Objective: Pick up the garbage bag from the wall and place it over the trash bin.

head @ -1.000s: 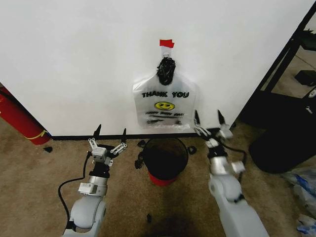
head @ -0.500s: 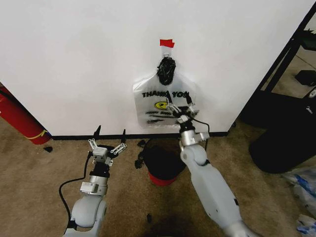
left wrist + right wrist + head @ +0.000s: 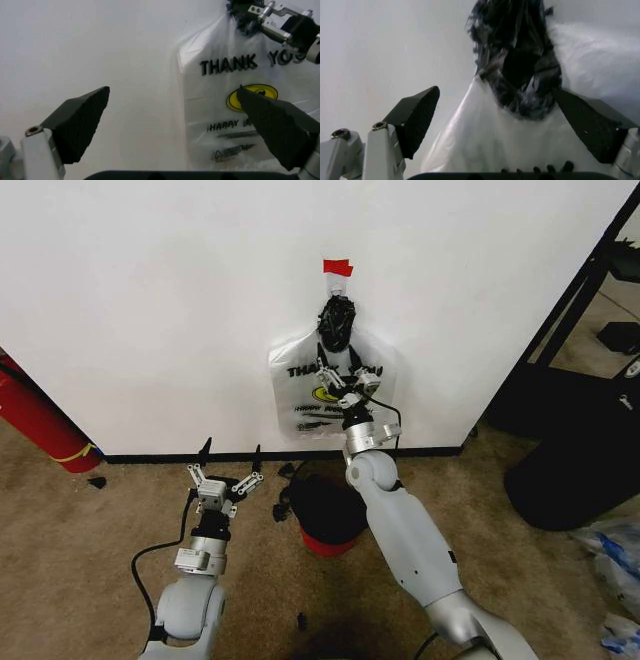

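Head view: garbage bag [image 3: 330, 395] hangs flat on the wall [image 3: 150, 300] from a red tape tab [image 3: 337, 268], its black bunched neck [image 3: 337, 323] at 12 o'clock of the print. Right gripper [image 3: 350, 378], fingers spread and empty, is raised against the bag's face just below that neck; right wrist view confirms the jaws straddle the dark knot. Trash bin [image 3: 330, 505] stands on the carpet at 6 o'clock of the bag. Left gripper [image 3: 228, 474], fingers open, waits low at 9 o'clock of the bin.

Risks, as judged: thin film may tear or slip; the wall directly behind leaves no depth for overshoot. Free room lies toward the robot.
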